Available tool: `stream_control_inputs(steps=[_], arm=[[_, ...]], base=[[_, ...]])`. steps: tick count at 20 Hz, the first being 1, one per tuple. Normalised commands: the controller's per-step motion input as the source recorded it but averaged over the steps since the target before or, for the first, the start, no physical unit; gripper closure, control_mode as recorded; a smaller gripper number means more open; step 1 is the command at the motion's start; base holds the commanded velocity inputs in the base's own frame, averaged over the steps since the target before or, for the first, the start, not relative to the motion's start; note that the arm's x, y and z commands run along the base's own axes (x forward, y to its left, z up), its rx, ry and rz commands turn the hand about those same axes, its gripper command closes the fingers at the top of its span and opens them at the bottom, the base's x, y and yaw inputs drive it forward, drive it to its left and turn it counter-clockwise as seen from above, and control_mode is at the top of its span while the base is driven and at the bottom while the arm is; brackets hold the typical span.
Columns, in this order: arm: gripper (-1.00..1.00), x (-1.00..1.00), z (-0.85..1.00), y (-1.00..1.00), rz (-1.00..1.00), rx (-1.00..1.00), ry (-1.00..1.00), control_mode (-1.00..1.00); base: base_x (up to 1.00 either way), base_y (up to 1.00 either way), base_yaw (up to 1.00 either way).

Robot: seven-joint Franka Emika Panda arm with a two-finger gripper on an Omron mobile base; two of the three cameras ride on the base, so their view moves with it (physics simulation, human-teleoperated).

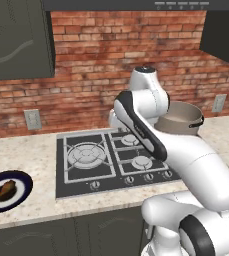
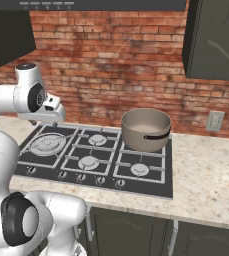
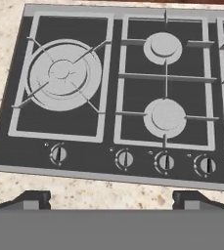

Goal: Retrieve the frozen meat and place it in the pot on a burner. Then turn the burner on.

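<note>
Landmark: the stove [image 1: 113, 160] set in the speckled bench [image 1: 26, 150]. The pot [image 2: 146, 129] stands on the stove's rear right burner. The frozen meat [image 1: 6, 190] lies on a dark-rimmed plate [image 1: 23, 192] on the bench, well left of the stove. The tool [image 3: 111, 200] hangs over the stove's front edge, fingers spread wide, holding nothing, with the knobs [image 3: 125, 158] just ahead
</note>
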Motion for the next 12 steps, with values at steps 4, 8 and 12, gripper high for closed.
stream_control_inputs(steps=[4, 8, 12], arm=[[-1.0, -0.05, -0.14, 0.37, 0.0, 0.0, 0.0, -1.0], [-1.0, -0.05, -0.26, 0.22, 0.0, 0.04, 0.0, -1.0], [-1.0, -0.04, -0.33, 0.17, 0.0, 0.08, 0.01, -1.0]], base=[[0.0, 0.0, 0.0], [0.0, 0.0, 0.0], [0.0, 0.0, 0.0]])
